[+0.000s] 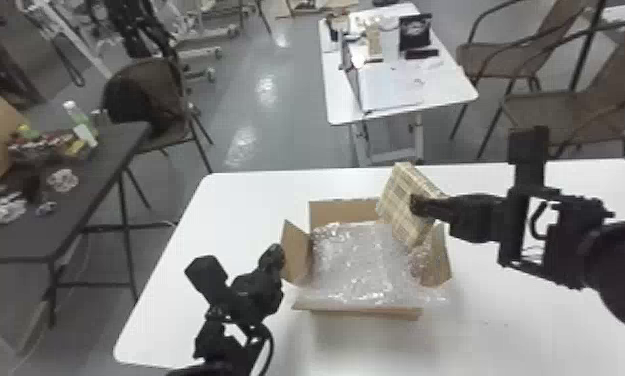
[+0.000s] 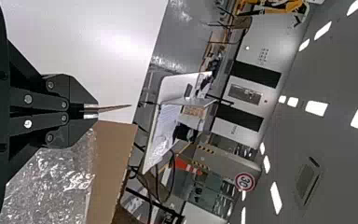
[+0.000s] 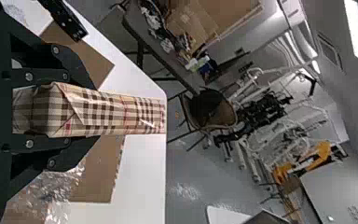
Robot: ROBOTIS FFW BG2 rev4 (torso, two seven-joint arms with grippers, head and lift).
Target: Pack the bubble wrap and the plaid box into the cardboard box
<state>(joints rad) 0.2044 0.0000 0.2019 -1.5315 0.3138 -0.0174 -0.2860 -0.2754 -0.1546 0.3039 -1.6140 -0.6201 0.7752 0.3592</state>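
Packing about half complete (twelve o'clock = far side). The bubble wrap (image 1: 356, 260) lies in the open cardboard box (image 1: 343, 212); the plaid box (image 1: 399, 192), tilted near one o'clock and clasped by the right gripper (image 1: 416, 204), remains to be packed. The left gripper (image 1: 278, 251) pinches the nine-o'clock flap (image 1: 295, 256).

White, round-cornered worktable (image 1: 236, 210). Beyond it: glossy grey floor (image 1: 286, 125), smaller white table (image 1: 338, 102); brown metal-framed chair (image 1: 501, 57) far right. Left: matte black table (image 1: 93, 175). Above: grey ceiling (image 2: 340, 60), white rectangular lights (image 2: 317, 108).
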